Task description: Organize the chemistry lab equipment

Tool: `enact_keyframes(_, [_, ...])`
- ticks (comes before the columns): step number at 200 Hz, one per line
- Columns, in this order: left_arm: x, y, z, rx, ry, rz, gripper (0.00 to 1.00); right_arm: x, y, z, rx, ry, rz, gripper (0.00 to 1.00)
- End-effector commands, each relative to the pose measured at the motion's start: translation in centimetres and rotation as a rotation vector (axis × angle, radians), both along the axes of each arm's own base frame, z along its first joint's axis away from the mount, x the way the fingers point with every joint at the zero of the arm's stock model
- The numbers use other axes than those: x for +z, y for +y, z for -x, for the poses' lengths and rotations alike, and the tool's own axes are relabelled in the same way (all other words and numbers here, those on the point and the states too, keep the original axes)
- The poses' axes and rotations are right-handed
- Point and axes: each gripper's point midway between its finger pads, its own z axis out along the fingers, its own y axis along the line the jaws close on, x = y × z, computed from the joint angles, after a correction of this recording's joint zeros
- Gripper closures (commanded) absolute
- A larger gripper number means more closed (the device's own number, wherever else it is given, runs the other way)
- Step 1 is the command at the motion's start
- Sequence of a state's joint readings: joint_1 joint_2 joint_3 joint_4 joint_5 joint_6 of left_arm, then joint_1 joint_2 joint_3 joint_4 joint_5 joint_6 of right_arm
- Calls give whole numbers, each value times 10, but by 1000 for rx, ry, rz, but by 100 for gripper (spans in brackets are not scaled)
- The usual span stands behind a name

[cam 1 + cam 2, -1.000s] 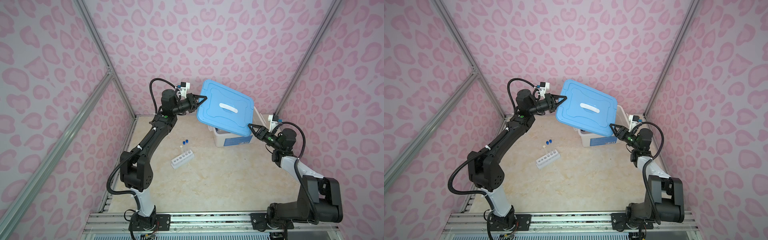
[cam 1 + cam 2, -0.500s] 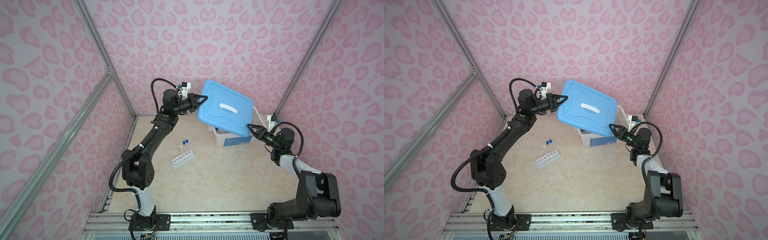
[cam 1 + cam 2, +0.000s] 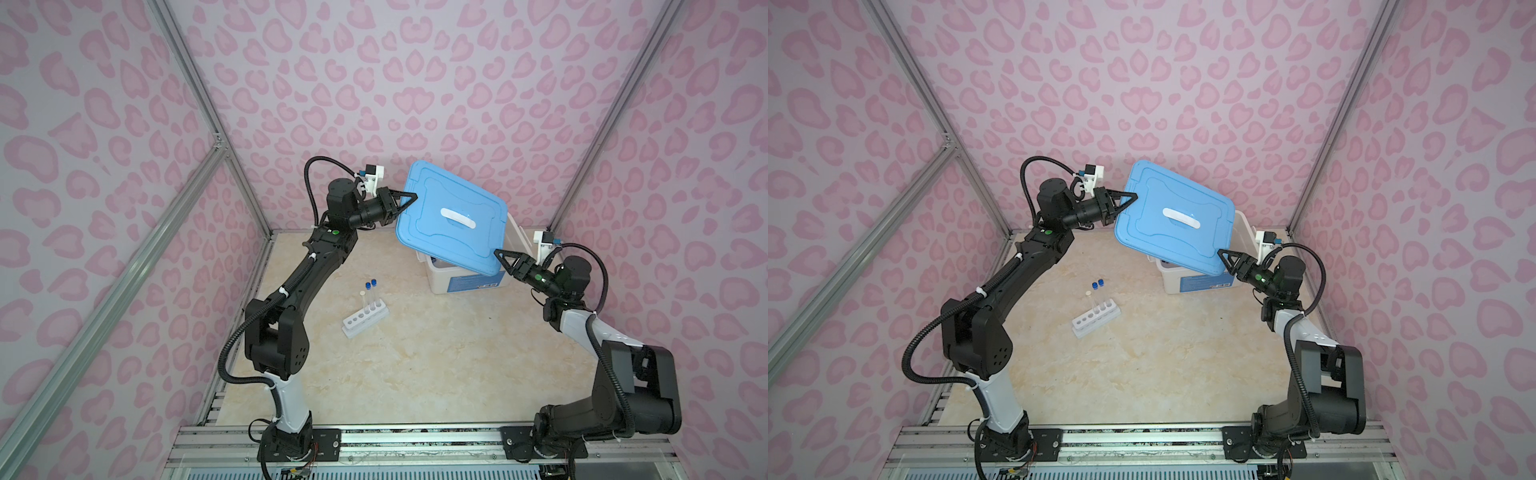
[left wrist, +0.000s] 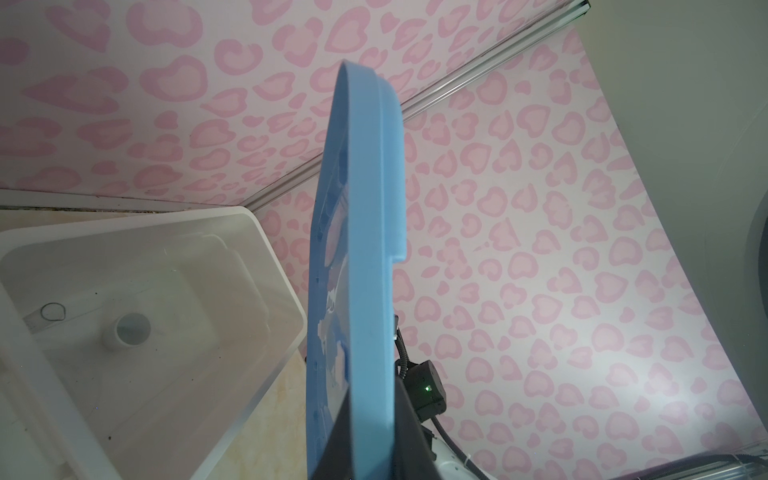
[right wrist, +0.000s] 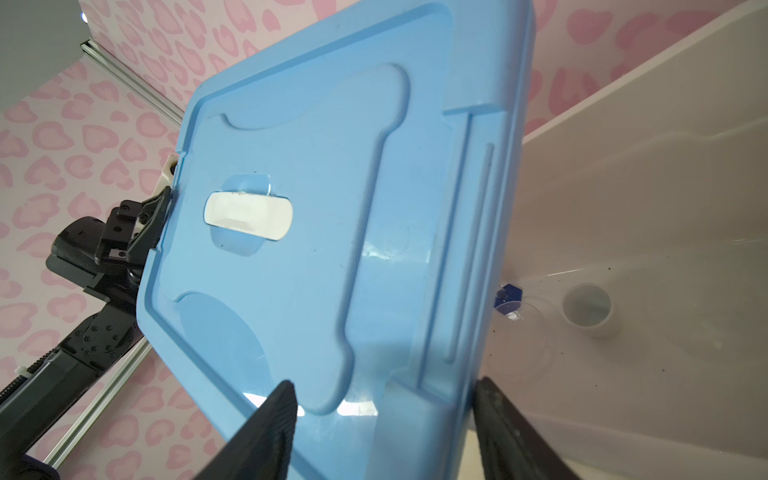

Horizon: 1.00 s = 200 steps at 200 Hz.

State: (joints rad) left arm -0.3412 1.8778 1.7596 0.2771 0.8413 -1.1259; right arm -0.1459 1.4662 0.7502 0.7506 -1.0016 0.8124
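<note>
Top views: both show the rack on the marble table, left of the white bin. The rack's long axis runs slantwise, from near-left to far-right. Three test tubes stand upright in the holes at its far-right end, caps up: two blue, one white. The other holes are bare. The blue lid hangs tilted above the bin, high on the left and low on the right, with its white handle facing the camera. The left gripper is clamped on the lid's raised left edge. The right gripper has its jaws spread wide astride the low near-right corner. A blue label on the bin's front carries writing too small to read.

Left wrist: the blue lid shows edge-on, and the left gripper has a dark finger pressed on each face of it. Beside the lid the white bin lies uncovered. On its floor sits the white cup, mouth toward the camera.

Right wrist: the lid's top face fills the frame. The right gripper straddles the corner, one finger over the top face and one at the outer rim; I cannot tell whether the pads press on it. Across the lid, the left gripper bites the far edge. Inside the bin lie the white cup, the clear petri dish flat on the floor, and the blue base of the cylinder, its body hidden behind the lid.
</note>
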Motion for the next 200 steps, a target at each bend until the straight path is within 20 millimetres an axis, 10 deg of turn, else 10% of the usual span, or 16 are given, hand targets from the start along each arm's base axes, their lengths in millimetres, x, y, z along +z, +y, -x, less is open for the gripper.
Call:
enact_keyframes(1, [15, 0, 7, -20, -58, 10, 96, 1, 2, 0, 25, -23, 12, 31])
enact_keyframes(99, [18, 3, 15, -31, -66, 8, 96, -14, -16, -7, -20, 31, 69, 30])
enact_keyframes(200, [26, 1, 20, -44, -77, 22, 96, 0, 7, -7, 72, -29, 7, 30])
